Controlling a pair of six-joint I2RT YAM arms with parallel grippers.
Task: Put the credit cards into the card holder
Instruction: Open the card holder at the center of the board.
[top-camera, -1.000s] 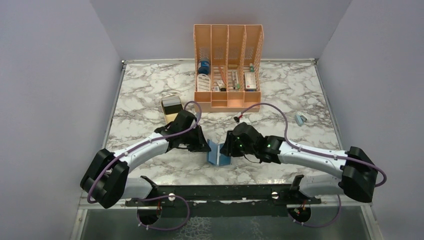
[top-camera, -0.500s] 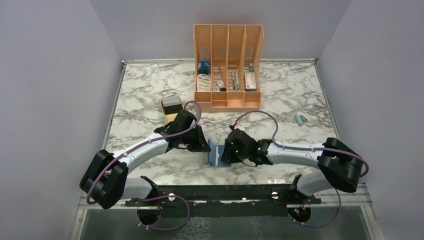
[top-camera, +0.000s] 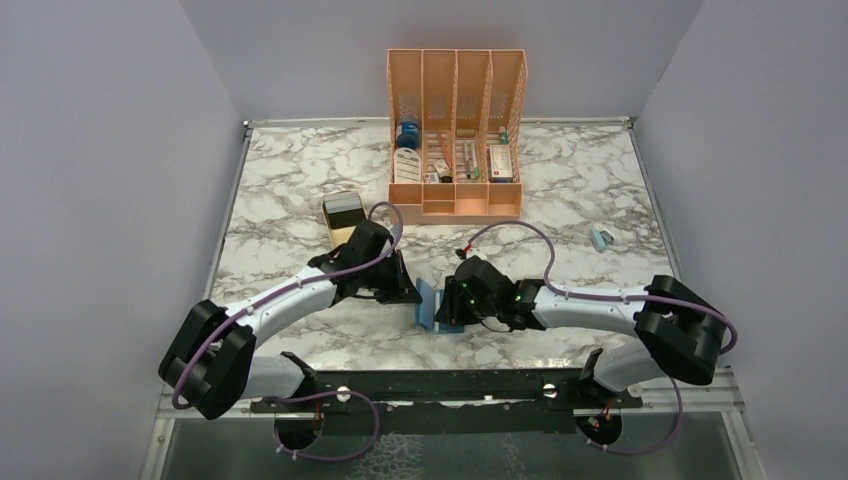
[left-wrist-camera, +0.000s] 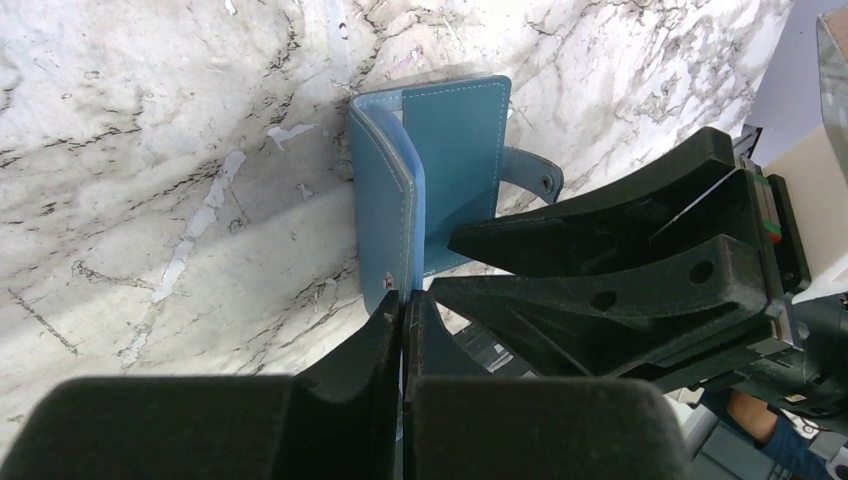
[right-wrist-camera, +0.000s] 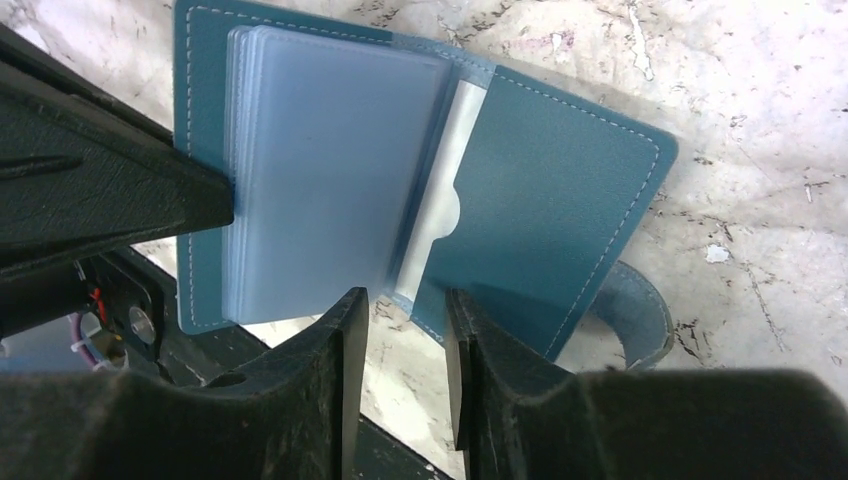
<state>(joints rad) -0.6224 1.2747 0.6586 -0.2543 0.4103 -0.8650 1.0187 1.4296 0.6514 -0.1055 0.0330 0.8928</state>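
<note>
Compared with a second ago, the right arm (top-camera: 600, 305) is seen folded. Its dark elbow block has been drawn in from the right edge, and the wrist has been carried slightly left, nearer the card holder (top-camera: 428, 304). The holder was then seen from above with both leaves splayed and now appears about as wide. Over the last half second almost nothing has been shifted. The left arm (top-camera: 290, 295) has been kept in place throughout.

The card holder is found on the bench (top-camera: 300, 180), between the two grippers and near the front edge. Its long axis is laid roughly from near to far, slightly slanted, with the fold along that axis. It is opened like a book toward the right wrist camera. Clear sleeves (right-wrist-camera: 330, 170) are fanned over the left leaf. A pale pocket (right-wrist-camera: 432, 225) with a thumb notch is set beside the fold on the right leaf, and the snap tab (right-wrist-camera: 640, 310) is hung off that leaf's outer edge.

The jaws of the left gripper (left-wrist-camera: 402, 300) are pressed together, their tips set at the holder's cover edge; whether the cover is nipped cannot be told. The jaws of the right gripper (right-wrist-camera: 405, 300) are partly spread, astride the holder's lower edge at the fold, with nothing clearly clamped.

A dark-faced stack, apparently the credit cards (top-camera: 345, 207), is left in the beige tray (top-camera: 340, 232) beside the left wrist.
</note>
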